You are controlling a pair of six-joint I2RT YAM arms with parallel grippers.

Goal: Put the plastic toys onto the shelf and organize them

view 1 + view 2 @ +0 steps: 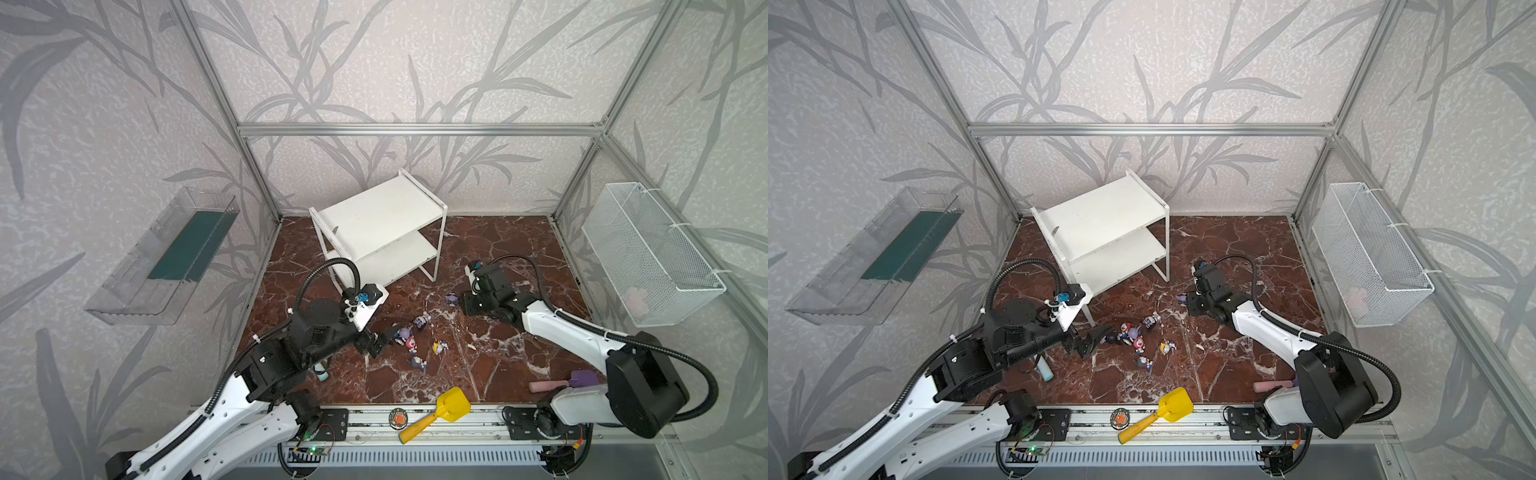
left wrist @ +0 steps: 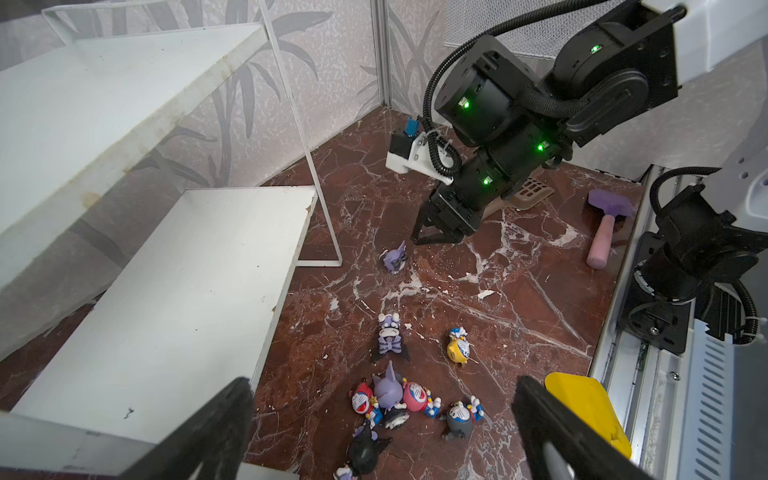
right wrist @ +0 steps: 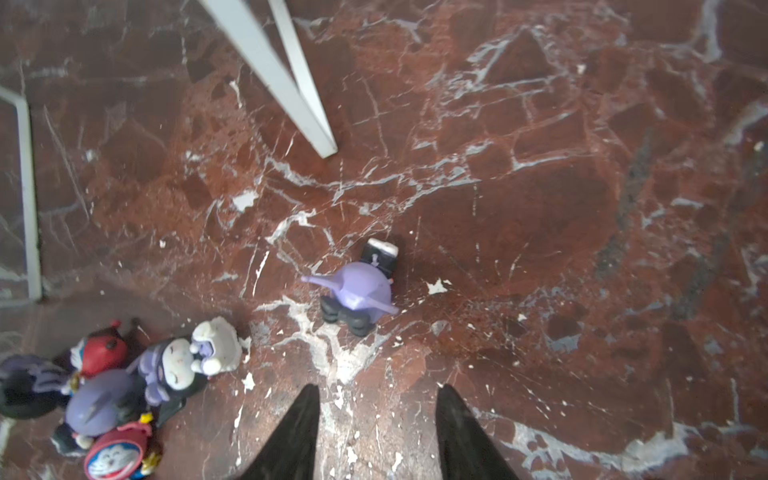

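Right pincer (image 3: 379,387) parted, empty, above lone purple toy (image 3: 361,291); left pincer (image 2: 384,382) wide, empty. No toy on shelf (image 1: 374,216) yet: you descend, straddle, close.

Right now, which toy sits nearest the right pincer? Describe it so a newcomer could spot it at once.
Start at the white shelf on the red marble floor. Between its near right foot and the right pincer sits a purple figurine with pointed ears. Unlike the other toys, grouped nearer the left arm, it is alone.
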